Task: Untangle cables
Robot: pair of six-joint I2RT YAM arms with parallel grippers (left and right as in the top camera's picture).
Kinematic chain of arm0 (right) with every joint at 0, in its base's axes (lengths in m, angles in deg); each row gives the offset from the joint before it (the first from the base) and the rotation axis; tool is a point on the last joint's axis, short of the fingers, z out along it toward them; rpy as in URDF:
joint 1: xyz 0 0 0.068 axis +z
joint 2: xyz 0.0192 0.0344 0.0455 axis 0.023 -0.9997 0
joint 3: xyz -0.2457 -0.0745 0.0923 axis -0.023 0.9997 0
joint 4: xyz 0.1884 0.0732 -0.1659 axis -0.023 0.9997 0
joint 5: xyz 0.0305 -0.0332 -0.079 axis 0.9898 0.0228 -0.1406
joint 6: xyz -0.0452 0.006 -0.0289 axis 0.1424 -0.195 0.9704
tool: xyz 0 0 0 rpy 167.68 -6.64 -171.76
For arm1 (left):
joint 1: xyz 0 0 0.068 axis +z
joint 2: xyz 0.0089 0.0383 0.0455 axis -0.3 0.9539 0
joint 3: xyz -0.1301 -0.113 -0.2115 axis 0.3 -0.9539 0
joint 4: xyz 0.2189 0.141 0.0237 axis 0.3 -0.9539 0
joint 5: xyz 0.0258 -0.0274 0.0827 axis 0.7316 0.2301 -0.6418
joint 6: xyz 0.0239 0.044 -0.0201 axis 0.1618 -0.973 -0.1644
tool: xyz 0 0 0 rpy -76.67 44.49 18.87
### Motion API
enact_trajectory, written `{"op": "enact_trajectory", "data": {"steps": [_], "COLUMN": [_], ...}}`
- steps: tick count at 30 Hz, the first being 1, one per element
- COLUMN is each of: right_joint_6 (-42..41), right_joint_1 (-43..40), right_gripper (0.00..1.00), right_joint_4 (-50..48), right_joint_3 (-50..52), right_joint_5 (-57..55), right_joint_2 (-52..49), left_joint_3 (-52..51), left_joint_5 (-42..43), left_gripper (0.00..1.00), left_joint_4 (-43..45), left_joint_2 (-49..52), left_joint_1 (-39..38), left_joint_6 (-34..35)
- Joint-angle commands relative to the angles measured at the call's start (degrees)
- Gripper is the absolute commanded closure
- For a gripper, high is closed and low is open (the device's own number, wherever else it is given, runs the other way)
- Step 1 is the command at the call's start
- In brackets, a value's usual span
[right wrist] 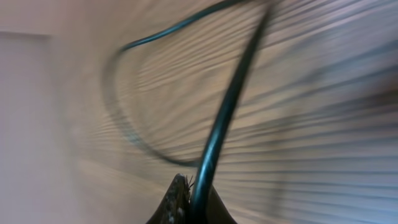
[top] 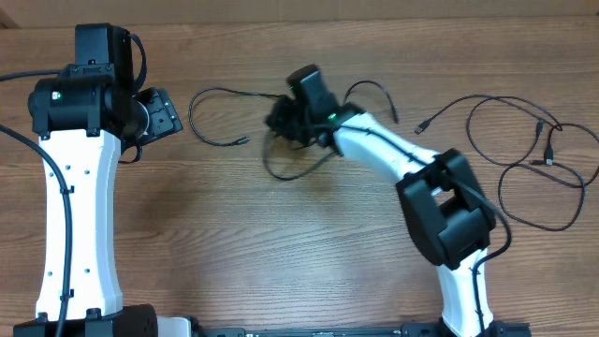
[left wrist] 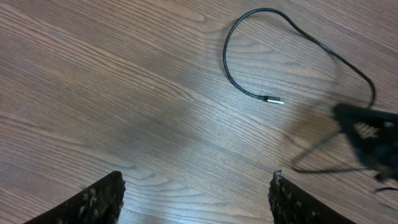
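The right gripper point(right wrist: 189, 202) is pinching a thin black cable point(right wrist: 224, 112) between jaws pressed together on it, near the middle of the wooden table point(top: 234, 243). Its wrist view is smearing, so how deep the cord is sitting in the pads cannot be told. The left gripper point(left wrist: 196, 199) is hanging with its jaws spread wide and nothing between them, near the far left of the table. The held cable is curling leftward in an open loop that ends in a small plug point(left wrist: 277, 101) lying flat on the wood, while another loop of it is sagging below the right gripper. The main risk, as I am judging it, is that a fast pull is going to slip the thin cord out of the pinch, or drag the slack loop under the arm and knot it afresh. A second risk is the plug whipping toward the left gripper, which is sitting near that loop. The other loose cables point(top: 543, 161) are lying well apart at the right side, close to the table's right edge, so sweeping that way is risking a new tangle or pushing them off. Open wood is lying in front, toward the robot, between the two arms.
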Motion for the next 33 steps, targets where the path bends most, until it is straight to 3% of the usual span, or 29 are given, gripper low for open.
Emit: {"op": "enact_trajectory", "data": {"steps": [1,10,17,23,29,33], "right_joint_6": [14.1,36.8,40.0,39.8,39.6,41.3], "right_joint_1": [-7.7,-28.2,-45.6,-57.7,-62.8,-63.4], "right_gripper": [0.96,0.96,0.96,0.96,0.96,0.46], "right_joint_4": [6.9,32.7,45.8,57.2,58.8,57.7], "right_joint_3": [-4.5,-21.4,-34.0,-31.8,-26.5,-25.9], "right_joint_5": [-2.8,-10.1,-11.1,-16.6,-19.9,-15.1], "right_joint_2": [6.4,17.7,18.4,18.2,18.2,18.3], "left_joint_3": [1.2,1.2,1.2,1.2,1.2,1.2], "left_joint_5": [0.1,0.1,0.1,0.1,0.1,0.1], "left_gripper": [0.26,0.26,0.25,0.21,0.21,0.20], "left_joint_4": [0.0,0.7,0.8,2.2,2.9,3.1], "left_joint_2": [-0.6,-0.6,-0.6,-0.6,-0.6,-0.6], "left_joint_1": [-0.1,-0.1,-0.1,-0.1,-0.1,-0.1], "left_joint_6": [1.0,1.0,1.0,0.7,0.7,-0.8]}}
